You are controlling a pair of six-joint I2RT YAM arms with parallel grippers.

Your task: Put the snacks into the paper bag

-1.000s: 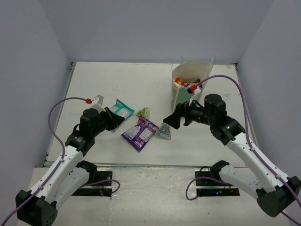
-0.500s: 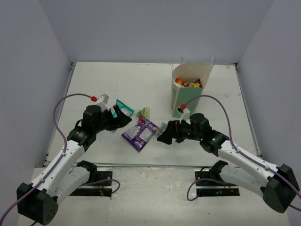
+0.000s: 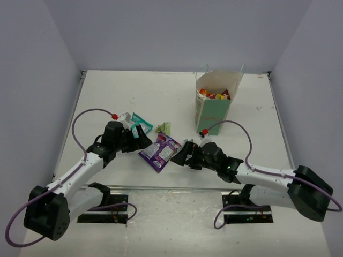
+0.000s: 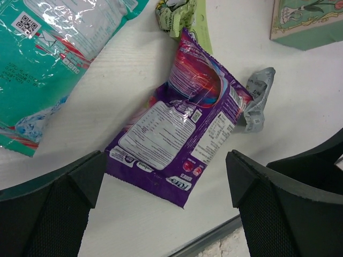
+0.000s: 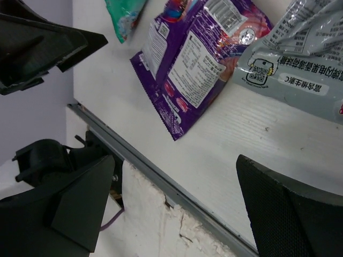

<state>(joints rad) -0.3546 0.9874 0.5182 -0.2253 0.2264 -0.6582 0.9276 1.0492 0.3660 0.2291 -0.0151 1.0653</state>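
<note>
Jaws on both arms are gaping empty; left pair is facing the purple packet (image 4: 182,128), best pinched mid-body.

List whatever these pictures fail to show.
- Top view: the right claw mostly covers the silver packet.
- Top view: the paper bag walls hide its lower contents; the packets inside are too small to count.
- Left wrist: the teal packet and green packet are cut off by frame edges.
</note>
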